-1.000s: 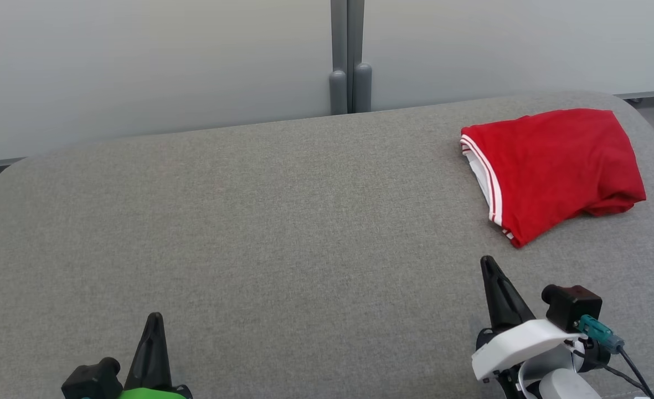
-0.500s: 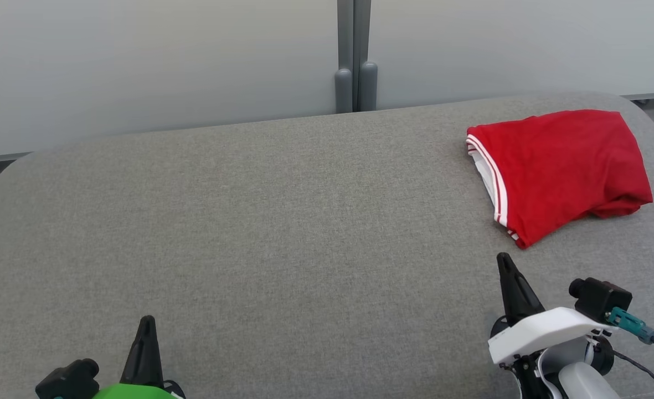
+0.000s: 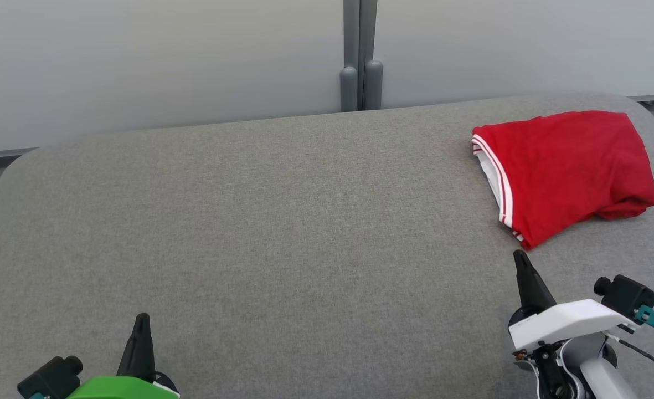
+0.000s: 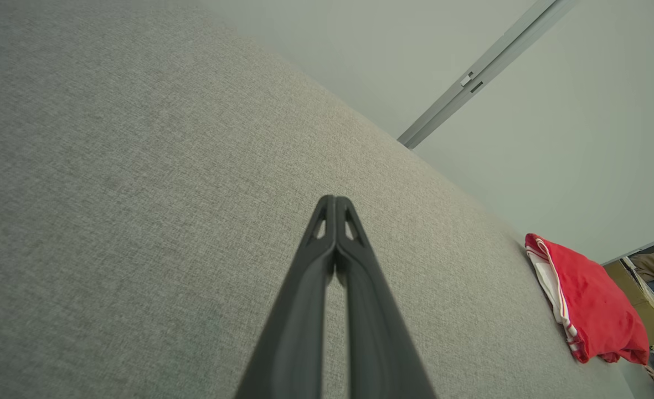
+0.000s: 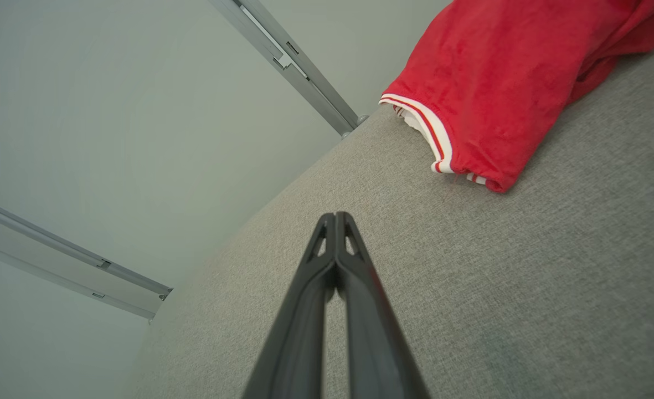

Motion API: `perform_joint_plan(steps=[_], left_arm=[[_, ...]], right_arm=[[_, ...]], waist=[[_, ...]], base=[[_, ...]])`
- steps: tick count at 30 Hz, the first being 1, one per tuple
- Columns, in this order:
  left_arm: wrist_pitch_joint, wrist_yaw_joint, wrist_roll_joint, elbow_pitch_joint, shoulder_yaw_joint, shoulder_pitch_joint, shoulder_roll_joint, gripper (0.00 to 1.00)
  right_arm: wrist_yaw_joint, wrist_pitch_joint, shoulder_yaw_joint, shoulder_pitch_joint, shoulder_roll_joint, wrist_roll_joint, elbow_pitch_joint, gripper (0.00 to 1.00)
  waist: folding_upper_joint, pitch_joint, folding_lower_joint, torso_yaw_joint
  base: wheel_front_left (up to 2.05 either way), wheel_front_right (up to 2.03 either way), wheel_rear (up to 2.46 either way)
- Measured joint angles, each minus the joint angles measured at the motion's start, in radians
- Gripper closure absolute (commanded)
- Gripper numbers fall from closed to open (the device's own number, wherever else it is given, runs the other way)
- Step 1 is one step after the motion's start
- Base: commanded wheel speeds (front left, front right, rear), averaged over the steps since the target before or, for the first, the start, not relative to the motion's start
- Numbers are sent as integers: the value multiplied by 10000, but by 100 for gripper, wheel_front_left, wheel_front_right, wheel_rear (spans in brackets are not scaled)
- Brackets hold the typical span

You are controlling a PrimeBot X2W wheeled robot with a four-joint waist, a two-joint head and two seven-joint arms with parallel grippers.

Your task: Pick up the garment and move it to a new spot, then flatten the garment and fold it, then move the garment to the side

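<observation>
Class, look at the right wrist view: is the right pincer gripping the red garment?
No: the right pincer is shut with nothing between its tips, clear of the red garment on the grey surface.

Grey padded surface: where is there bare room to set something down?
Bare: the wide stretch of the grey padded surface from its left edge across to the red garment, between the back wall and the left gripper. Crowded: the far right corner, where the garment lies, with the right gripper just before it.

Open grey surface [image 3: 260, 221] spreads left of the red garment [image 3: 567, 166], which occupies the far right corner
</observation>
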Motion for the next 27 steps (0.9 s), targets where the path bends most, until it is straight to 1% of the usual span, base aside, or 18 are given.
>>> perform_joint_plan(steps=[10,27], left_arm=[[299,-182,-1175,136,119,-274,38,100],[817,-575,-3444,483,380,-686,127,100]], right_arm=[[161,309,-380,-30,-4,1179,50,100],[606,792,-1089,-239,-4,3413,263,100]], waist=[[0,20,0,76],[0,54,0,219]], base=[[0,0,0],[0,0,0]])
